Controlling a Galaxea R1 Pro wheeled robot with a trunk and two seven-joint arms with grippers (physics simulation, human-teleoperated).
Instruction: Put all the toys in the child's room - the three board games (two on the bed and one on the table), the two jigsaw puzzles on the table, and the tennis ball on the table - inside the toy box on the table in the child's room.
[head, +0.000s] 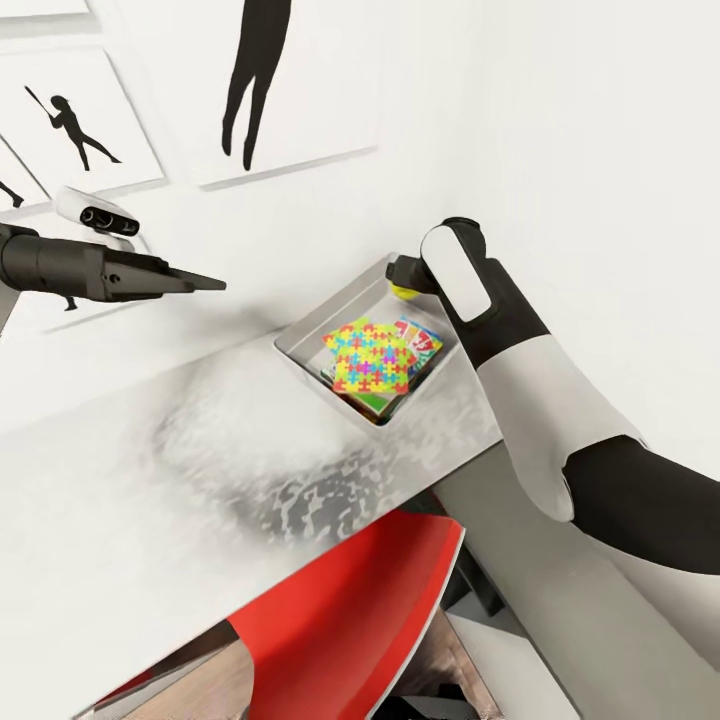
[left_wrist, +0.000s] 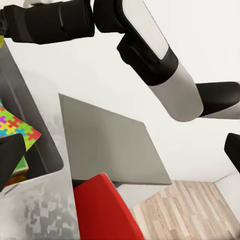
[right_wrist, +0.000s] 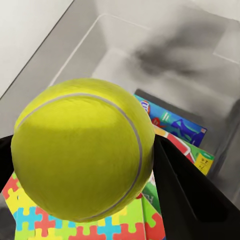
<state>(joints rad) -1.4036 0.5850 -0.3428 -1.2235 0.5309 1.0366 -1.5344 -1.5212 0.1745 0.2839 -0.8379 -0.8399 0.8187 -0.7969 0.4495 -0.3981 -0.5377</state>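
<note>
The pale grey toy box (head: 300, 345) sits on the table (head: 130, 490) against the wall. A jigsaw puzzle (head: 372, 358) lies on top inside it, and the edges of board games (head: 422, 338) show beneath. My right gripper (head: 403, 281) hovers over the box's far corner, shut on the yellow-green tennis ball (head: 405, 293). In the right wrist view the tennis ball (right_wrist: 82, 150) sits between the dark fingers (right_wrist: 187, 192), above a blue game box (right_wrist: 172, 122) and the jigsaw puzzle (right_wrist: 75, 227). My left gripper (head: 203, 283) hangs open left of the box, with nothing in it.
A red chair (head: 350, 610) is tucked under the table's front edge. A lower dark grey table section (left_wrist: 110, 145) joins at the right, with wood floor (left_wrist: 190, 210) beyond. Baseball silhouette pictures (head: 70, 120) hang on the white wall behind.
</note>
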